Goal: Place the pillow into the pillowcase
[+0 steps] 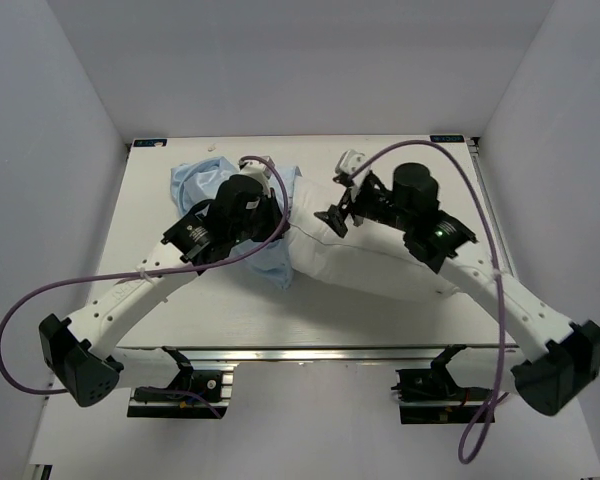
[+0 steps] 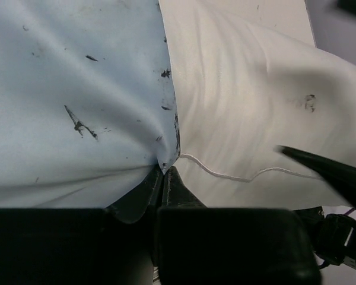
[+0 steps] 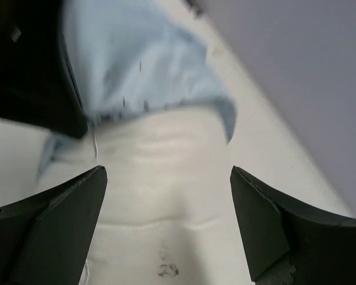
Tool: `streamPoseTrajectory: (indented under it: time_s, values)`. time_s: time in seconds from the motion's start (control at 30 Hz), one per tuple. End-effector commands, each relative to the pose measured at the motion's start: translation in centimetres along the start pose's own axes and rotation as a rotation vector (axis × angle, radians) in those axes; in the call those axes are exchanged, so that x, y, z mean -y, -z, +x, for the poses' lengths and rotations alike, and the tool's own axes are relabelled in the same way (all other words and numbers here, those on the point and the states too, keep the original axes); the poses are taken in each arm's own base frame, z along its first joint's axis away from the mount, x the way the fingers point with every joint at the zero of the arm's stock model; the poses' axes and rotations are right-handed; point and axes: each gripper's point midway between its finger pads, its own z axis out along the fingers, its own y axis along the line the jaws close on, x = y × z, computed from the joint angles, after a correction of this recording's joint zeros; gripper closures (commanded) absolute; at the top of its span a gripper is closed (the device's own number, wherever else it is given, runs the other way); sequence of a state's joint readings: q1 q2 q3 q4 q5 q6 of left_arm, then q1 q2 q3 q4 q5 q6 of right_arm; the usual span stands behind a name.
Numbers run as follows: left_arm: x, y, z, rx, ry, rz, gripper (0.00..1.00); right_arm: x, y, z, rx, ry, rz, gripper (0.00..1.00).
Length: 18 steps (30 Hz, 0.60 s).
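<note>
Light-blue thin wrinkly fabric pillowcase (image 2: 77, 89): hem pinched tight in L pincer (image 2: 164, 173). Plump white rectangular pillow (image 3: 166, 237) just right of those tips, directly below R pincer (image 3: 169, 178), spread wide, gripping nothing. Far end tucked under blue cloth.

pillow (image 1: 375, 265): plain white, with one small dark grey smudge
pillowcase (image 1: 195, 182): light blue, scattered with small black specks and streaks that are thickest along its hem
counter (image 1: 310, 320): plain white
left fingers (image 2: 139, 199): black
right fingers (image 3: 59, 219): matte black
left arm (image 1: 140, 290): white links, black joints
right arm (image 1: 525, 305): white links, black joints
cable (image 1: 499, 330): purple
walls (image 1: 280, 60): pale grey-white, no pattern
</note>
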<state>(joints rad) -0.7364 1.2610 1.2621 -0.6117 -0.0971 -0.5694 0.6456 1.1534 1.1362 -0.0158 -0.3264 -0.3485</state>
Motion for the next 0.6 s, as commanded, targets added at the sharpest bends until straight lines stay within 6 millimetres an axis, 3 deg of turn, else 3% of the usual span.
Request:
streamPoseTrajectory:
  time_s: [0.0,0.03,0.17,0.27,0.3,0.33,0.37,0.4,0.43,0.47,0.5,0.53,0.57]
  values:
    - [2.1,2.0,-2.4,0.099,0.032,0.092,1.0,-2.2,-0.3,6.1,-0.212,-0.037,-0.128,0.11]
    - [2.2,2.4,-2.7,0.11,0.033,0.099,1.0,-2.7,-0.4,7.9,-0.262,-0.049,-0.152,0.11]
    - [2.4,3.7,-3.5,0.145,0.043,0.114,1.0,-3.9,-0.6,11.2,-0.343,-0.06,-0.201,0.11]
    - [2.7,4.9,-4.6,0.185,0.048,0.125,1.0,-4.9,-1.0,12.6,-0.363,-0.087,-0.247,0.21]
    - [2.9,5.1,-4.9,0.195,0.049,0.132,1.0,-5.2,-1.3,12.9,-0.364,-0.102,-0.263,0.27]
    - [3.2,5.5,-5.7,0.217,0.051,0.143,1.0,-5.7,-1.8,13.8,-0.38,-0.129,-0.285,0.44]
    - [3.6,5.5,-6.2,0.225,0.05,0.152,1.0,-6.3,-2.2,13.2,-0.362,-0.184,-0.316,0.53]
    - [4.1,5.5,-6.7,0.233,0.049,0.166,1.0,-6.6,-2.9,13.1,-0.349,-0.219,-0.335,0.71]
    - [5.5,6.4,-8.3,0.259,0.042,0.212,1.0,-7.4,-3.7,13.5,-0.357,-0.311,-0.357,0.8]
    - [6.1,5.3,-8.6,0.239,0.031,0.214,1.0,-7.8,-4.4,12.3,-0.319,-0.361,-0.397,0.88]
    - [6.7,5.3,-9.1,0.235,0.015,0.227,1.0,-7.8,-5.9,12.3,-0.297,-0.407,-0.405,1.0]
    - [8.2,6.3,-10.8,0.263,0.009,0.272,1.0,-7.8,-6.8,11.5,-0.273,-0.458,-0.417,1.0]
    - [8.6,5.3,-11.1,0.249,0.001,0.273,1.0,-7.3,-7.7,9.3,-0.239,-0.552,-0.419,1.0]
